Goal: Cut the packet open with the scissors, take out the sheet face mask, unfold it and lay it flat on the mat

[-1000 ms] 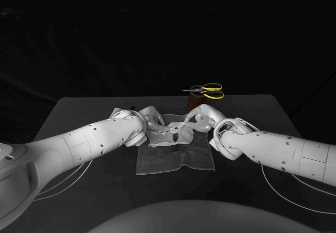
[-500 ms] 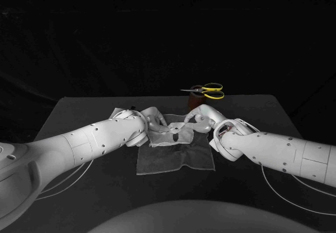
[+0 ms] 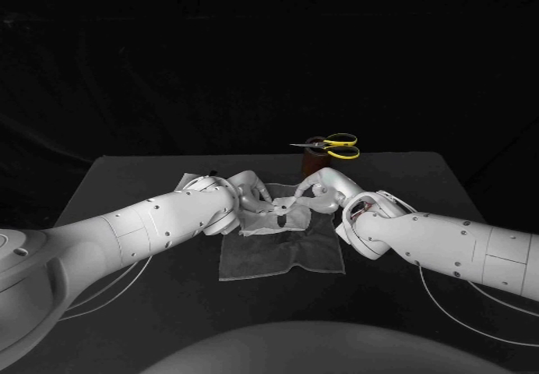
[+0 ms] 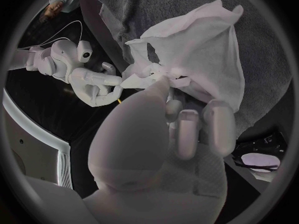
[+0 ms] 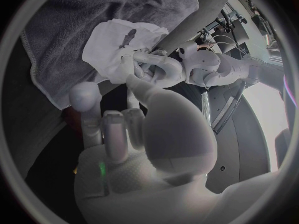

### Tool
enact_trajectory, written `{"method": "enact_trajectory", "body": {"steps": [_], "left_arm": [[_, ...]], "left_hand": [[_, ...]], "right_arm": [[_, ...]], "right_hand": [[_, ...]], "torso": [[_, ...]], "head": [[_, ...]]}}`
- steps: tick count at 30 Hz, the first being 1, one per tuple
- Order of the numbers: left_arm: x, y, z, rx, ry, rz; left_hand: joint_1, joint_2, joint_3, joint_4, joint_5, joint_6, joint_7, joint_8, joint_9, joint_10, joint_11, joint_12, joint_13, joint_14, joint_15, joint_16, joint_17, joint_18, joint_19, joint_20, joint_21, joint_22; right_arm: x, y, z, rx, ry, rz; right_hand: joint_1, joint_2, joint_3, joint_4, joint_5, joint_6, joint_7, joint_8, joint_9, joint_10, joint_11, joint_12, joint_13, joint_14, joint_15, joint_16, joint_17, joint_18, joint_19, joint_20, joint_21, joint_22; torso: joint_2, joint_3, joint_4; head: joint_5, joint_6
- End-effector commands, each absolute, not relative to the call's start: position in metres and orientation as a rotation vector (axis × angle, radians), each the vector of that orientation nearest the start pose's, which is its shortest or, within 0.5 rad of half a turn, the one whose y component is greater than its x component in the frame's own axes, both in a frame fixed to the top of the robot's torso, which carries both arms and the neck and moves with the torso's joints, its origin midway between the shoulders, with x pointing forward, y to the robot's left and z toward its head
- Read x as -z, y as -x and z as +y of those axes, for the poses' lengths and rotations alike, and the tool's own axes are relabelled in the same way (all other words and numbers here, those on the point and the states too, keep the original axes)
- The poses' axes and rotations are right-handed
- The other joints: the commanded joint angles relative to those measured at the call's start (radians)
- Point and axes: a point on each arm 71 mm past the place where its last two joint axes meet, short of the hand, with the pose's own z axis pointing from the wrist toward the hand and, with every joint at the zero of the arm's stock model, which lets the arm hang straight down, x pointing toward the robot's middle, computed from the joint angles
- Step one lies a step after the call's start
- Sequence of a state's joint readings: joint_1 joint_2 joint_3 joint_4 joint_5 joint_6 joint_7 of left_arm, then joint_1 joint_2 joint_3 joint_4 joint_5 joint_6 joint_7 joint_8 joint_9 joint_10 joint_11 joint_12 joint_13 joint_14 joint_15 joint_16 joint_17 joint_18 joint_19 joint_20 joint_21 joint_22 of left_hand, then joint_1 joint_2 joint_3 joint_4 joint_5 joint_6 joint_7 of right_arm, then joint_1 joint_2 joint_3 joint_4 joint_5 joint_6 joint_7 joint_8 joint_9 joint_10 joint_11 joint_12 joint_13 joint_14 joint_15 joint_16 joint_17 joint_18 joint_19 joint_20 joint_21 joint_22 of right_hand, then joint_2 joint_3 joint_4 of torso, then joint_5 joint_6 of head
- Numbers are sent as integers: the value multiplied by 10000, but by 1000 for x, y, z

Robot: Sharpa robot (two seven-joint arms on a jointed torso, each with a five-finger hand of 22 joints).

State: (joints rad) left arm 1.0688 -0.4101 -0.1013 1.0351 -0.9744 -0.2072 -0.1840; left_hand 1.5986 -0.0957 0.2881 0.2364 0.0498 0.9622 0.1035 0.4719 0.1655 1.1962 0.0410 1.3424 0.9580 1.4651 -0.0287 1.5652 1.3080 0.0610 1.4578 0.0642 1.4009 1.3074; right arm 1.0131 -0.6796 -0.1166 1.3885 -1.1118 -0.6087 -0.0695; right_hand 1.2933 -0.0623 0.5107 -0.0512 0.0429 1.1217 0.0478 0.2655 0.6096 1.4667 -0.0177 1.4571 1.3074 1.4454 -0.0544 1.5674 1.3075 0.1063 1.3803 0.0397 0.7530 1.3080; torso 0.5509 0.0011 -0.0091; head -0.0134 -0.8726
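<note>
Sheet mask top edge hidden under left hand, right hand; brown holder, 1 o'clock from mat, base hidden behind right hand; scissors blades too small.

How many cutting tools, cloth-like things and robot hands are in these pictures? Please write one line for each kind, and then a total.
Cutting tools: 1, the scissors
Cloth-like things: 2, the mat and the face mask
Robot hands: 2, the left hand and the right hand, both holding the face mask
Total: 5
</note>
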Motion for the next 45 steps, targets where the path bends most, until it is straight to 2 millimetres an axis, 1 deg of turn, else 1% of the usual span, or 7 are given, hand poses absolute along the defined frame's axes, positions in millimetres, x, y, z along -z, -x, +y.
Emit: {"method": "enact_trajectory", "body": {"steps": [1,5,8,9,13,35,45], "left_arm": [[311,-516,120,7464,3658,20362],[308,-518,124,7537,3779,19947],[306,-518,126,7699,3933,19749],[305,-517,127,7779,3982,19685],[301,-516,131,8086,4099,19587],[258,-522,152,8583,3352,19384],[213,-533,161,8478,1824,18592]], "left_hand": [[42,216,478,-215,8,188,-29,149,89,356,-186,36,238,1057,-85,56,2628,-99,51,-39,68,1096],[-572,-164,1975,-852,-14,213,-52,503,360,615,-209,116,634,1057,-115,56,2628,-113,87,-86,119,1144],[-866,-349,2461,-1075,-17,178,-63,593,444,658,-228,130,702,1057,-120,56,2628,-111,86,-95,118,1143],[-1405,-487,3209,-1439,-14,147,-68,763,596,721,-219,143,796,1057,-142,56,2628,-108,73,-92,99,1128],[-1962,-600,3808,-1896,5,106,-81,975,779,787,-246,157,909,1057,-145,56,2628,-103,63,-103,86,1119],[-2308,-648,4046,-2160,5,73,-90,1118,892,823,-244,158,984,1057,-151,56,2628,-96,46,-111,63,1101],[-2334,-651,4073,-2198,4,66,-82,1137,903,828,-238,158,995,1057,-149,56,2628,-114,84,-111,120,1155]], "right_arm": [[295,-456,-169,-7733,-3082,17164],[296,-457,-170,-7682,-3093,17182],[297,-458,-171,-7630,-3103,17204],[297,-458,-172,-7603,-3109,17209],[298,-460,-174,-7519,-3142,17179],[289,-467,-174,-7935,-3608,16081],[273,-469,-170,-8320,-3346,15774]], "right_hand": [[-99,-4,25,5,56,53,-1,61,278,769,-86,54,1993,1254,-260,34,2632,165,12,-84,69,987],[-99,-4,25,5,56,53,-1,61,278,769,-86,54,1993,1254,-260,34,2632,165,12,-84,69,987],[-99,-4,25,5,56,53,-1,61,278,769,-86,54,1993,1254,-260,34,2632,165,12,-84,69,987],[-99,-4,25,5,56,53,-1,61,278,769,-86,54,1993,1254,-260,34,2632,165,12,-84,69,987],[-127,-7,69,-8,57,48,-3,85,296,771,-88,56,1995,1254,-262,34,2632,166,14,-88,67,986],[-148,1,103,-12,56,44,-4,103,309,771,-89,49,1992,1254,-263,34,2632,169,10,-90,45,981],[-155,1,122,-19,57,37,-4,110,316,774,-90,62,2000,1254,-264,34,2632,166,13,-91,61,984]], "torso": [[-4,-3,1],[-2,-6,1],[-3,-6,3],[-4,-7,2],[-11,-3,20],[-1,-19,-7],[-31,1,8]], "head": [[-12,0],[-13,0],[-19,0],[-23,0],[-26,0],[-23,0],[-48,0]]}}
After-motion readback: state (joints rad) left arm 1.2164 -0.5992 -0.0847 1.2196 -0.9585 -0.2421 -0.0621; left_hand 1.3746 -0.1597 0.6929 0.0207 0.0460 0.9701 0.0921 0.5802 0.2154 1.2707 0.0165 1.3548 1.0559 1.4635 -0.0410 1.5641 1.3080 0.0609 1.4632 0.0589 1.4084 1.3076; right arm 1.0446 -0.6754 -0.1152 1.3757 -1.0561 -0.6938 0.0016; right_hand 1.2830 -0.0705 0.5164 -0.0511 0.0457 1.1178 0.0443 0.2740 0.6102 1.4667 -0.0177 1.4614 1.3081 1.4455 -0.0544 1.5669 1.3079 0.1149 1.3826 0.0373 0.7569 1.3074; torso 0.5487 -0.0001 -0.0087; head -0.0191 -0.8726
